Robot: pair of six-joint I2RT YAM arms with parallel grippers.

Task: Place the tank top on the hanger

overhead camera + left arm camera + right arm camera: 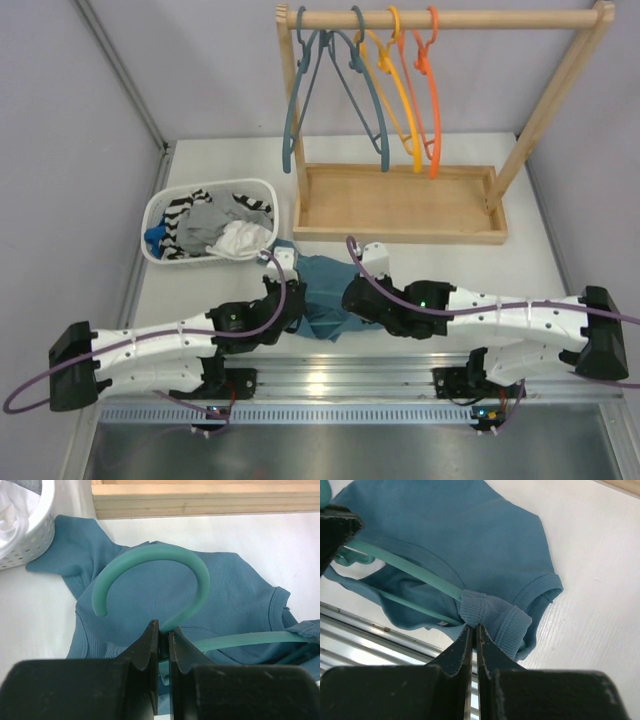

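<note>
our left claw [162,628] clamps the hanger [155,553], our right claw [474,629] pinches the tank top [445,530] strap at its tips, seemingly half-threaded; next we tug it along.

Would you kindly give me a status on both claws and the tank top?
Left claw shut on hanger neck. Right claw shut on tank top strap, bunched over one hanger arm. Rest lies on table. Basket beside, not blocking.

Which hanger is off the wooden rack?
The light teal-green plastic hanger, clamped in the left gripper's jaws; the slate-blue, yellow and orange ones hang on the rail.
</note>
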